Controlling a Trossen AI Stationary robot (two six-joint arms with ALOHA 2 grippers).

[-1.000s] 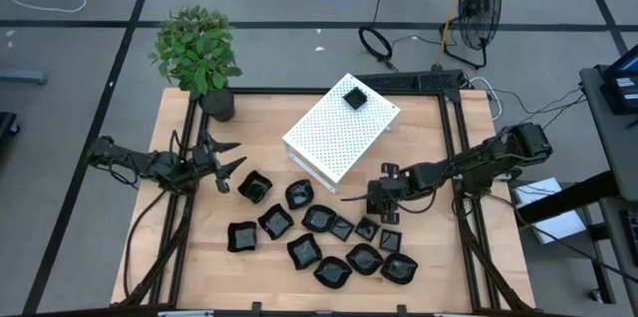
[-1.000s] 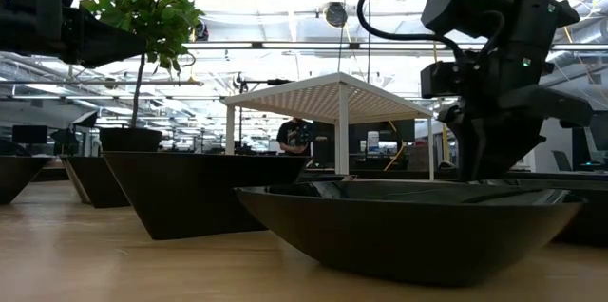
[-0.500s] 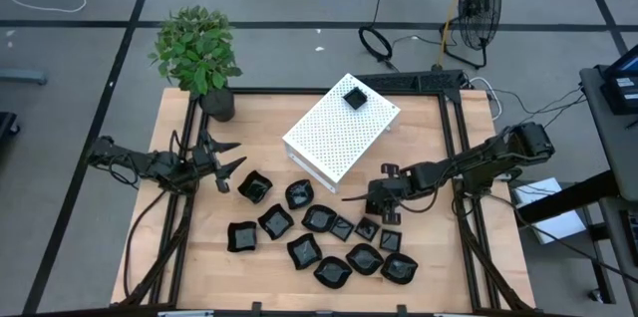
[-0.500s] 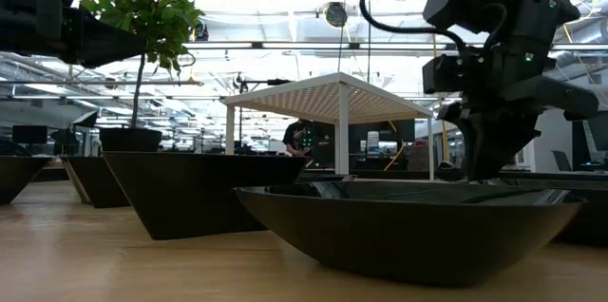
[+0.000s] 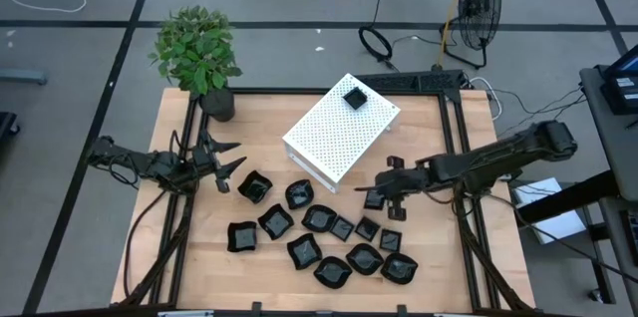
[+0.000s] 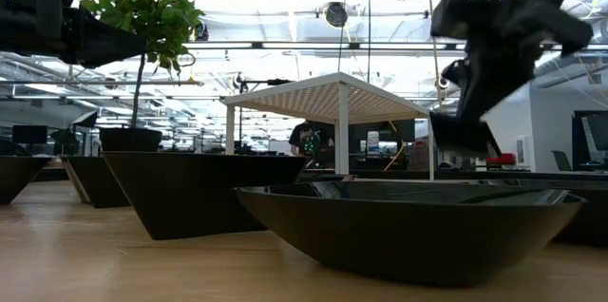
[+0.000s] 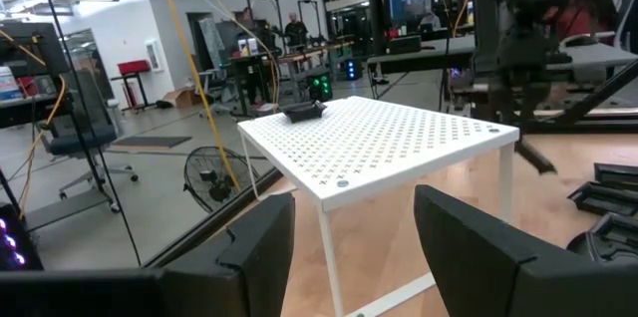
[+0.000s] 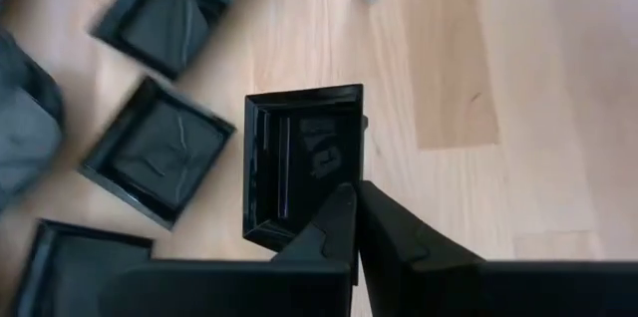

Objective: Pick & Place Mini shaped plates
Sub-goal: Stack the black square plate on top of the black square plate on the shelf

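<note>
Several mini shaped plates (image 5: 319, 237), glossy black, lie in a cluster on the wooden table (image 5: 199, 257), bases down. One more small plate (image 5: 354, 96) sits on top of the white perforated box (image 5: 339, 130). My right gripper (image 5: 376, 195) hangs above the cluster's far right side, just near of the box, shut on a small square plate (image 8: 299, 153). My left gripper (image 5: 225, 158) waits at the table's left, level and open, with nothing between its fingers (image 7: 478, 247). My right gripper pinches the small square plate by one side of its rim (image 8: 356, 162), close to a corner. One finger (image 8: 334, 212) lies over the plate's hollow and the other outside the rim. The fingers slant down from the table's right. The plate hangs tilted, clear of the table.
A potted plant (image 5: 199, 53) stands at the far left corner. The box takes up the middle of the far half. Bare wood lies along the table's near left and right of the cluster. A large dish (image 6: 408, 221) fills the foreground of the low view.
My right gripper has risen from the table and tipped less steeply, carrying the small square plate up off the wood. The other plates have stayed where they were.
</note>
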